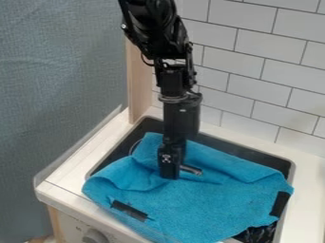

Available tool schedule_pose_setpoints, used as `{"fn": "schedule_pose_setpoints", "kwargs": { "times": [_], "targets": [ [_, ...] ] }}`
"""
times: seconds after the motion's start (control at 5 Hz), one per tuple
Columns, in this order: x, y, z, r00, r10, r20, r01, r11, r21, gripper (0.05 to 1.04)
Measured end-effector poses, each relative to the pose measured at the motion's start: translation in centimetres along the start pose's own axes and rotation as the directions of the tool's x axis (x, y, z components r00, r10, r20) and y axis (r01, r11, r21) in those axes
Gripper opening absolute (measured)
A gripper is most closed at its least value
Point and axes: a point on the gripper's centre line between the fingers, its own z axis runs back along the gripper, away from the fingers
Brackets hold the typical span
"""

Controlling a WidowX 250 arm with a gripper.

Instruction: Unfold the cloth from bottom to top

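— Where's the cloth?

— The blue cloth (190,209) lies rumpled over the dark stovetop (276,162), covering most of it. It reaches past the stovetop's near edge towards the front edge of the white counter (63,182), and its right end lies by the stovetop's right edge.

— And the gripper?

— The black gripper (170,171) hangs down over the cloth's far half, left of the stovetop's middle. I can't tell whether it's apart, together or clamped on any cloth. A short grey rod (191,169) juts out beside it, towards the stovetop's right edge.

— Any writing?

— There are small white marks (166,158) low on the gripper, too small to make out. Faint marks show on the front panel (71,228) too, near the knob (95,236); I can't read those.

— What about the black strips?

— One strip (129,210) sits on the cloth's near left part, another (279,204) at its right end.

— What's hard to see?

— The knob is cut off below. Something dark and crinkled (257,233) pokes out by the stovetop's near right corner, partly under the cloth. Folds hide some of the cloth's surface.
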Motion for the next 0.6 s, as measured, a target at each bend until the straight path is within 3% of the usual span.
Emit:
{"fn": "schedule_pose_setpoints", "kwargs": {
  "times": [0.4,0.6],
  "targets": [
    [0.51,0.47,-0.64,1.0,-0.01,-0.02,0.01,1.0,-0.014,0.941],
    [0.6,0.53,-0.66,1.0,-0.015,-0.024,0.015,1.0,-0.008,0.629]
  ]
}}
